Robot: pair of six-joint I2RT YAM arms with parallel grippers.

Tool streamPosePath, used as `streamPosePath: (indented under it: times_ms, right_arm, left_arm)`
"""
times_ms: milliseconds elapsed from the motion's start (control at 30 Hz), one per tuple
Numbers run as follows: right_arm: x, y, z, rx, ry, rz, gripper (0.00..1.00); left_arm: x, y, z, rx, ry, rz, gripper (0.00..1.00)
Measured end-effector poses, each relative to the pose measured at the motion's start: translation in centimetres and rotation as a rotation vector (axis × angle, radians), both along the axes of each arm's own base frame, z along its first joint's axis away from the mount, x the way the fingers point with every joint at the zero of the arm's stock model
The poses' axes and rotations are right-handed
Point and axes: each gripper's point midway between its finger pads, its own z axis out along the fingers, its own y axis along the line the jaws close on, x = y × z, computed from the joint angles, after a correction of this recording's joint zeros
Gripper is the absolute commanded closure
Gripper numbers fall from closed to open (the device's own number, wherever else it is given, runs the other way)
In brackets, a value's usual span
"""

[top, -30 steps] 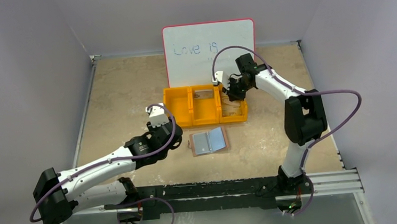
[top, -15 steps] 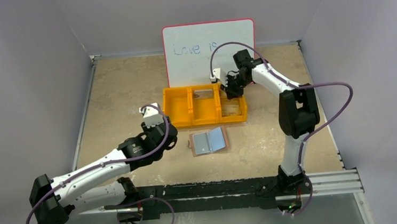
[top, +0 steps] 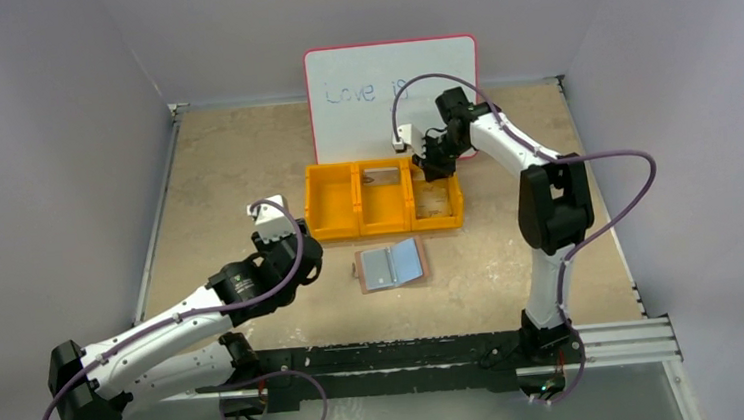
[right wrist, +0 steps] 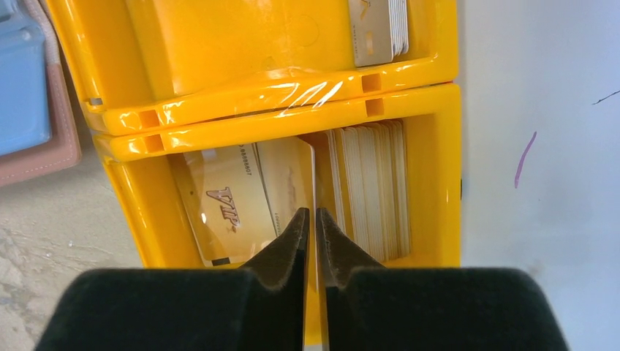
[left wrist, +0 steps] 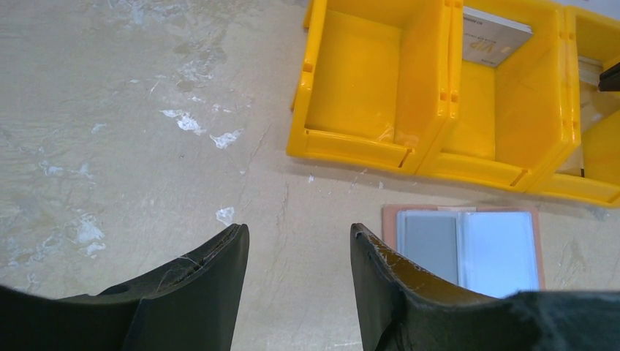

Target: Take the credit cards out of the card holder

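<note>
R gripper point(right wrist: 312, 213) over right bin of orange plastic tray point(right wrist: 241, 123), tips nearly together; can't tell if pinching thin beige card point(right wrist: 234, 197). I open slow, lift straight. L gripper point(left wrist: 300, 241) spread, empty. Brown flat card holder point(top: 392, 265) lies open by tray.

I get soft, even overhead light with faint shadows. Glare streaks the rim of the yellow tray point(right wrist: 285, 91); the dark jaws blur up close, and the surface point(left wrist: 131, 146) behind reads sharp.
</note>
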Motion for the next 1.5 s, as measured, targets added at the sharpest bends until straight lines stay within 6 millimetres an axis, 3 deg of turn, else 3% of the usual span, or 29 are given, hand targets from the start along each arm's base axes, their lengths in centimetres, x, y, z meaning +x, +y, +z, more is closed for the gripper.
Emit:
streamPosePath:
  times_ms: [100,400,500,633,667,800,867,967,1033,1100,1167,1233,1367,1500]
  right_arm:
    - [0.0,0.0,-0.1,-0.003,-0.001,0.002,0.82]
    - [1.0,0.1,0.7,0.005,-0.037,-0.011,0.79]
    - [1.8,0.4,2.0,0.032,-0.083,-0.056,0.76]
    - [1.4,0.6,7.0,0.156,-0.219,-0.219,0.71]
    - [0.9,0.6,8.4,0.197,-0.246,-0.259,0.65]
    - [-2.2,1.4,15.5,0.516,-0.331,-0.486,0.56]
    - [-4.3,2.1,16.8,0.682,-0.273,-0.590,0.59]
    - [-6.9,3.7,14.6,0.797,-0.080,-0.737,0.61]
    - [-8.9,6.0,10.8,0.777,0.075,-0.825,0.62]
    - [-12.3,8.9,6.8,0.714,0.227,-0.865,0.63]
    - [-15.4,10.8,4.2,0.666,0.341,-0.886,0.62]
    - [-17.7,11.4,2.3,0.646,0.421,-0.924,0.60]
    - [-18.1,11.0,0.5,0.632,0.469,-1.037,0.54]
    - [-18.5,11.9,-0.3,0.603,0.470,-1.046,0.53]
  left_arm:
    - [-0.1,0.1,-0.1,0.006,0.004,0.000,0.47]
    - [-0.2,0.3,-0.2,0.012,0.007,0.000,0.47]
    - [-0.2,0.2,-0.1,0.010,0.007,0.000,0.46]
    - [0.1,-0.4,-0.3,0.000,0.007,-0.006,0.44]
    - [0.2,-0.7,-0.4,-0.005,0.009,-0.010,0.43]
    - [0.5,-2.2,-1.6,-0.018,0.033,-0.035,0.39]
    - [0.7,-3.0,-2.3,-0.030,0.043,-0.050,0.38]
    - [0.8,-3.8,-3.1,-0.043,0.054,-0.066,0.38]
    - [0.9,-4.3,-3.4,-0.055,0.058,-0.075,0.38]
    - [1.1,-4.9,-3.9,-0.066,0.064,-0.082,0.39]
    - [1.1,-5.4,-4.4,-0.077,0.075,-0.087,0.39]
    - [1.0,-5.7,-4.9,-0.086,0.085,-0.091,0.39]
    - [1.0,-6.2,-5.2,-0.101,0.098,-0.101,0.41]
    - [1.0,-6.6,-5.7,-0.099,0.110,-0.110,0.46]
